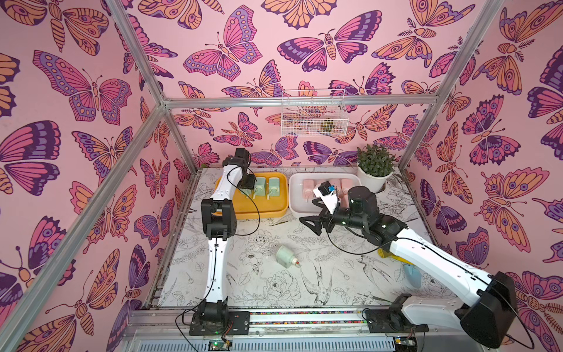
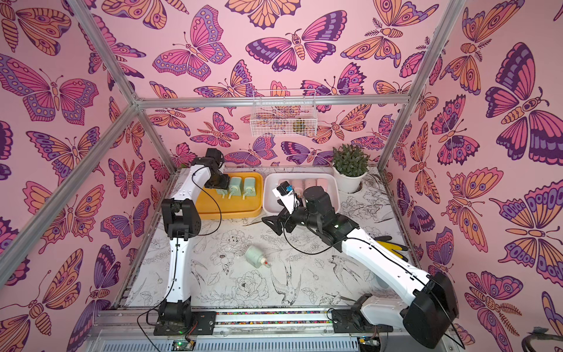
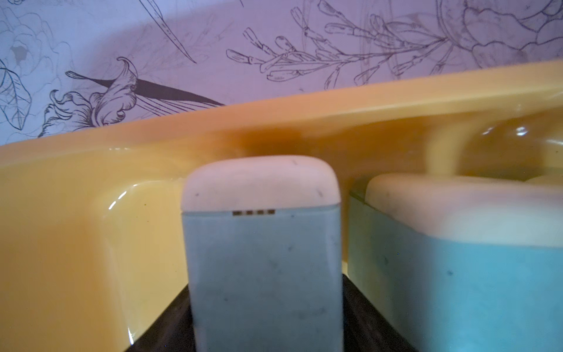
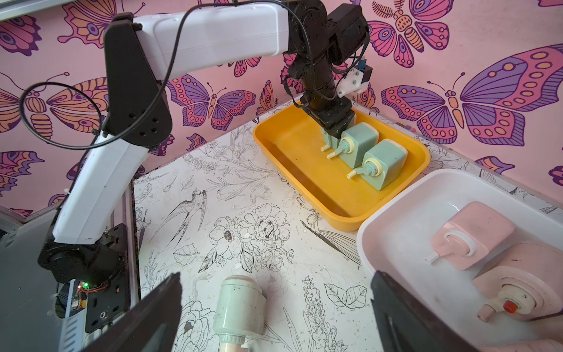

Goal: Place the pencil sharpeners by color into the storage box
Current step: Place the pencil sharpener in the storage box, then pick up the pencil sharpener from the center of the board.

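A potted plant [image 1: 375,170] is standing at the far right corner of the table [image 1: 274,292], and a wire basket [image 1: 313,113] is hanging on the far wall above the trays. A pale blue item [image 1: 412,275] and a yellow piece [image 1: 384,253] are lying at the right edge, partly hidden by the right arm. That arm is also covering part of the white tray [image 1: 297,207], so the pink sharpeners [image 1: 308,186] inside cannot be fully counted; four pink tops are showing in a top view, and two are lying near the camera in the right wrist view [image 4: 472,234].

The yellow tray [image 1: 268,213] on the far left is holding three green sharpeners [image 4: 385,163] in a row. The left gripper [image 1: 246,186] is reaching down over the leftmost one [image 3: 263,259], its jaws sitting on either side; whether they are pressing on it cannot be told. A fourth green sharpener [image 1: 285,257] is lying on its side mid-table, well apart from both trays.

The right gripper [image 1: 313,218] is hovering near the white tray's near edge, jaws spread wide and empty.

No readable writing is showing.
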`<control>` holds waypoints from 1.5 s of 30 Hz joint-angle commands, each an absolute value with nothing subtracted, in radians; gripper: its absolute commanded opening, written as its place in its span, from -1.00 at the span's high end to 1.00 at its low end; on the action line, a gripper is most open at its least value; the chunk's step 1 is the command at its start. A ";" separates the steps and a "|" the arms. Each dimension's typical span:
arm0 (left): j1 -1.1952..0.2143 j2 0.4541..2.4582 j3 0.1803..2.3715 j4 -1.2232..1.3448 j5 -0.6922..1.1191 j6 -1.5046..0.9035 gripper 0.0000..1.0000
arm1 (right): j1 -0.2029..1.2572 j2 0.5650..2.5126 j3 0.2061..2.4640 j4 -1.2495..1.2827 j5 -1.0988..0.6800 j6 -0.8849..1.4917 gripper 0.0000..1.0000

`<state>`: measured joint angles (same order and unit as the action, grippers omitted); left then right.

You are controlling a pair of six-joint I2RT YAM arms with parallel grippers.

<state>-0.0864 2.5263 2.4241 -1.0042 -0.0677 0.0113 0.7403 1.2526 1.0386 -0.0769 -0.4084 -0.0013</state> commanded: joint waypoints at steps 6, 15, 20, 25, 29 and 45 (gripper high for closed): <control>-0.089 2.433 2.376 -1.041 -0.080 0.031 -0.49 | 0.753 1.255 1.064 -0.084 -0.402 -0.011 -0.98; -0.092 2.255 2.265 -1.040 -0.014 -0.012 -0.94 | 0.756 1.277 1.070 -0.069 -0.401 -0.011 -0.98; -0.117 2.072 2.059 -0.980 -0.038 -0.178 -1.00 | 0.756 1.298 1.072 -0.042 -0.302 0.007 -0.98; -0.219 1.851 1.777 -0.853 -0.127 -0.364 -1.00 | 0.755 1.319 1.042 -0.013 -0.189 0.053 -0.98; -0.327 1.668 1.551 -0.754 -0.174 -0.490 -1.00 | 0.756 1.317 0.951 0.033 -0.355 0.048 -0.98; -0.449 1.291 1.006 -0.765 0.005 -0.646 -1.00 | 0.827 1.444 0.754 0.093 -0.305 -0.196 -1.00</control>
